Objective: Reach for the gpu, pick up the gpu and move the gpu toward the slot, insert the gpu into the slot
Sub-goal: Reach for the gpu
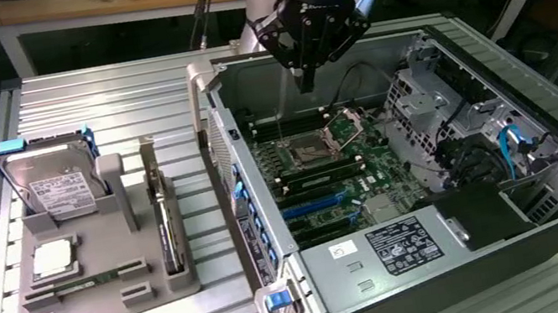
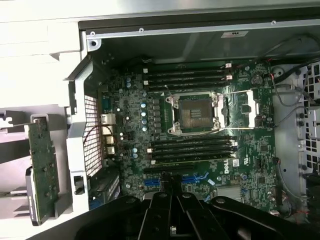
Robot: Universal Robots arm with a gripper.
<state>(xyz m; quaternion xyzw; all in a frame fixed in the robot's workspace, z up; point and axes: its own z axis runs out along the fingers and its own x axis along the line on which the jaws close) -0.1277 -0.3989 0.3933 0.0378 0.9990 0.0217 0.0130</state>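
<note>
Slatted table [image 1: 76, 97], case wall [image 1: 226, 165] between hand [image 1: 306, 86] and gpu [image 1: 166, 226] in grey holder [image 1: 88, 303]

We find the open computer case [image 1: 229, 161] on the tabletop [image 1: 100, 101] at the exterior view's right, a holder [image 1: 99, 301] beside it at the left. The gpu [image 1: 166, 226] stands in the holder's case-side edge; the end effector [image 1: 307, 79] hangs above the motherboard [image 1: 372, 166].

I am making out only one readable mark, the white Dell logo [image 2: 226, 168] printed on the green motherboard [image 2: 125, 165], while the print on the power supply's white label [image 1: 398, 244] and the hard drive's label [image 1: 67, 194] is coming through too small for me to read.
</note>
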